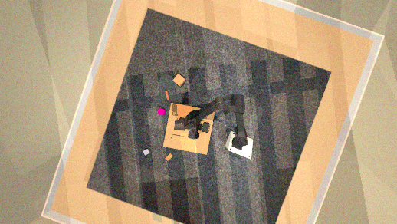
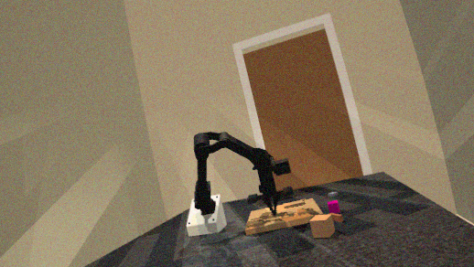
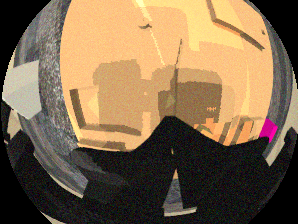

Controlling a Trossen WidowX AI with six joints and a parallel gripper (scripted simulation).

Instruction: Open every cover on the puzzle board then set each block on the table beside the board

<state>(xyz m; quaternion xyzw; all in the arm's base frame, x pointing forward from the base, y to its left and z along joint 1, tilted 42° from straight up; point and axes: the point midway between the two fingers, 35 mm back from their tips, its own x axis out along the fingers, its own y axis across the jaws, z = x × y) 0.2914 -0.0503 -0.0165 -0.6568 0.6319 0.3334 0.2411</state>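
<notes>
Puzzle board (image 1: 185, 146) (image 2: 299, 219) (image 3: 120, 45) lies inward from every counter edge, beneath your fingers (image 2: 274, 213); they're closed on nothing. Its covers look stiff, perhaps smooth, so push against an edge. The magenta block (image 1: 161, 111) (image 2: 333, 207) (image 3: 268, 130) seems light; grip opposite sides.

Puzzle board (image 1: 182, 147) (image 2: 261, 228) (image 3: 120, 42): pale, wood-like, with a smooth face; the counter (image 1: 214, 50) (image 2: 380, 238) is dark, matt and coarsely speckled like rough cloth. Arm (image 1: 238, 103) (image 2: 201, 169): black, matt, plastic-looking, on a smooth white base (image 1: 249, 153) (image 2: 194, 229). Larger block (image 1: 178, 80) (image 2: 322, 226): tan, wood-like and matt; magenta block (image 1: 161, 111) (image 2: 333, 207) (image 3: 268, 130): plain and smooth.
</notes>
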